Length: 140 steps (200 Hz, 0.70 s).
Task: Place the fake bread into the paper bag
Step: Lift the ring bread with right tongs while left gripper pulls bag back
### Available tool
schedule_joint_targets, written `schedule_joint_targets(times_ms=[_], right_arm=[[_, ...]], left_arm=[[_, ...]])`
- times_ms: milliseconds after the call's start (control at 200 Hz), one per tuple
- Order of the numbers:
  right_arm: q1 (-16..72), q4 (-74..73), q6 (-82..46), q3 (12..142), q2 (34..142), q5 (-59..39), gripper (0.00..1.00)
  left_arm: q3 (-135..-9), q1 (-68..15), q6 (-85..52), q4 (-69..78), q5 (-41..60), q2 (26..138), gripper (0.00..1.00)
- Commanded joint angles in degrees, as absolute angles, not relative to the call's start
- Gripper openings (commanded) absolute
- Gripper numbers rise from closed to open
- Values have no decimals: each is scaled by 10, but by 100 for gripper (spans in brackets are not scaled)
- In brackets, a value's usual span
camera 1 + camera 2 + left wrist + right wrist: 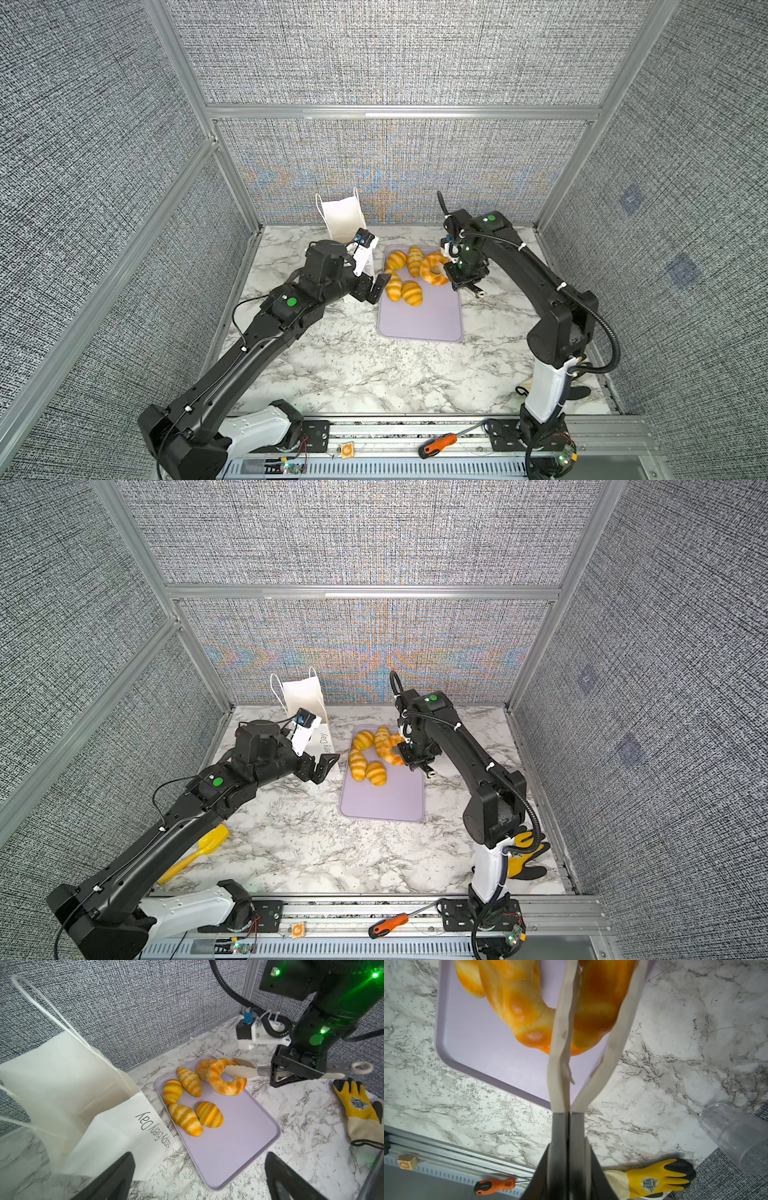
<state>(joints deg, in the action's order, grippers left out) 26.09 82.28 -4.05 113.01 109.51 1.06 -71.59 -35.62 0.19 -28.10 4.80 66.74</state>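
Observation:
Several striped golden croissants of fake bread [397, 261] [185, 1119] lie on the far half of a lilac tray [419, 324]. My right gripper [463, 278] [569, 1122] is shut on white tongs [239, 1071] [560, 1043]. The tongs pinch the ring-shaped bread [426, 266] [218, 1076] [596, 1012], with one arm through its hole. The ring is tilted at the tray's far right corner. The white paper bag [343, 220] [62, 1076] stands left of the tray, mouth open. My left gripper [374, 291] [199, 1180] is open and empty, between bag and tray.
A yellow-and-black glove [357, 1105] [523, 854] lies by the right arm's base. A clear plastic cup [735, 1138] lies near it. A yellow spatula [195, 854] lies under the left arm. An orange screwdriver [440, 444] and a small block [346, 449] rest on the front rail.

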Motion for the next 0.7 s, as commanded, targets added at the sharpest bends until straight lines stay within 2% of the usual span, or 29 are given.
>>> schedule_joint_targets(times_ms=[0, 695], right_arm=[[266, 826, -57, 1143, 1082, -4, 19], [328, 744, -118, 1258, 1064, -110, 19]], left_arm=[[-740, -337, 13, -315, 72, 670, 99], [-826, -184, 1, -378, 90, 664, 99]])
